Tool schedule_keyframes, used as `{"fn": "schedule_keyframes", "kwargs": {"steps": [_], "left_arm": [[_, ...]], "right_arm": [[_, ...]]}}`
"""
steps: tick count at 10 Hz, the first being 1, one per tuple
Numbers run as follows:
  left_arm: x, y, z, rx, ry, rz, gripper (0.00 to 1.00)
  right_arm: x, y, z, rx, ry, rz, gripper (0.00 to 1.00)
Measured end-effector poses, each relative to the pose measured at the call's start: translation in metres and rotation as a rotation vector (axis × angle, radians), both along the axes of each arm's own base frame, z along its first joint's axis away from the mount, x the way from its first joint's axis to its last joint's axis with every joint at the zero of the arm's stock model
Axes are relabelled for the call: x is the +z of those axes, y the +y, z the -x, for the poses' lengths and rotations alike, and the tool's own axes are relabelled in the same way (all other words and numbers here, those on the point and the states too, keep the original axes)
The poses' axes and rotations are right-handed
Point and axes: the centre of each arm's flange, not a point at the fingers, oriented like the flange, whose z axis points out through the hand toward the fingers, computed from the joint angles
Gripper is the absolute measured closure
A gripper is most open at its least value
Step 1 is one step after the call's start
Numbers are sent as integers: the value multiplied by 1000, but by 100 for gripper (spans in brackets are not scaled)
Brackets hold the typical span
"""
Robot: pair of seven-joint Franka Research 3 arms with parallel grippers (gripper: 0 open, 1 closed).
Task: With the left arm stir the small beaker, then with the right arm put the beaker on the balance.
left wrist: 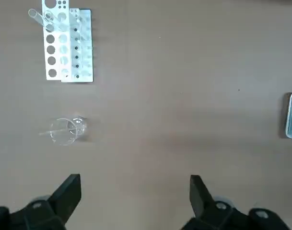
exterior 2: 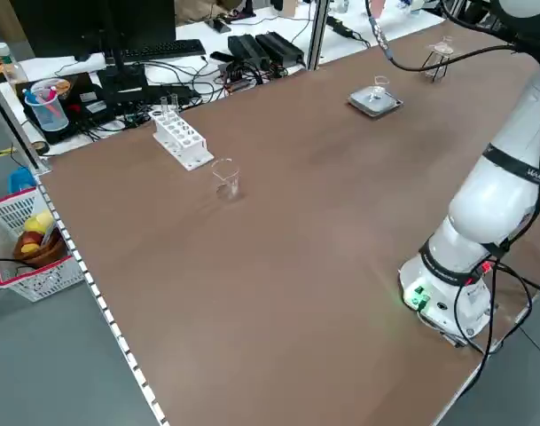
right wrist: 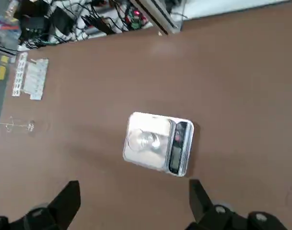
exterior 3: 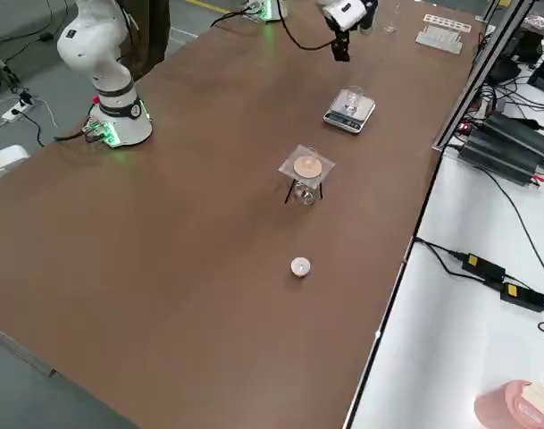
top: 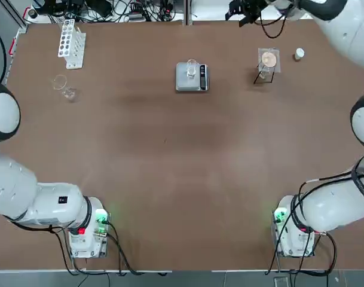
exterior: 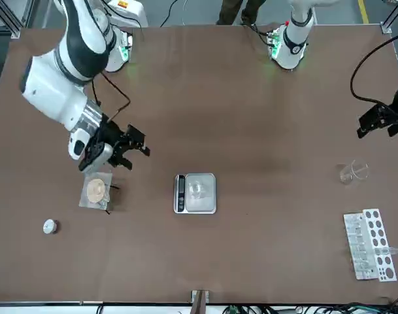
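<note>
Beaker [top: 192,67] sat on the balance [top: 192,78], top center of the overhead shot. Both end effectors, left [left wrist: 135,194] and right [right wrist: 134,201], were spread wide, holding nothing.

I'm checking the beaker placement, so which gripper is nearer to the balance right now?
Right. The right gripper hangs open beside the balance, on the robot's right of it, near the tripod stand. The left gripper is open far off at the left table edge, by the larger glass.
</note>
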Motion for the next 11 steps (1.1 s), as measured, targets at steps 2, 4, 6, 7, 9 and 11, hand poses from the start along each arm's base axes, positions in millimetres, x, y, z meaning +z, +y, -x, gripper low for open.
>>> {"fn": "schedule_keyframes", "kwargs": {"steps": [2,4,6,7,9,11], "left_arm": [[0,0,0,0,0,0,0],[0,0,0,0,-1,0,0],[0,0,0,0,-1,0,0],[0,0,0,0,-1,0,0],[0,0,0,0,-1,0,0],[1,0,0,0,-1,0,0]], "right_arm": [[23,-16,6,-43,106,82,0],[40,-40,11,-78,176,202,0],[61,-65,15,-84,209,314,0],[71,-76,15,-83,209,350,0],[89,-103,10,-85,176,405,0],[104,-136,6,-120,160,446,0]]}}
